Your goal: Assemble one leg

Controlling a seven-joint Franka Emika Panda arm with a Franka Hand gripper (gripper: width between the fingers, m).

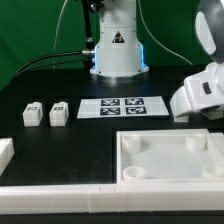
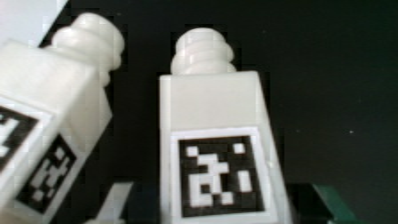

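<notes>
In the wrist view a white leg [image 2: 217,130] with a black-and-white tag lies on the black table, its ribbed peg end pointing away. My gripper [image 2: 222,208] is closed on the leg. Its fingers [image 2: 118,205] stand on either side of the leg's tagged end. A second leg [image 2: 54,110] lies tilted close beside it. In the exterior view the arm's white hand [image 1: 198,95] is low at the right and hides these two legs and the fingers. Two more legs [image 1: 33,113] [image 1: 58,113] lie at the left.
The large white tray [image 1: 132,172] with round corner sockets lies at the front right. The marker board [image 1: 122,106] lies in the middle, in front of the robot base [image 1: 117,55]. A long white rail [image 1: 50,200] runs along the front and a white block [image 1: 5,155] sits at the left edge.
</notes>
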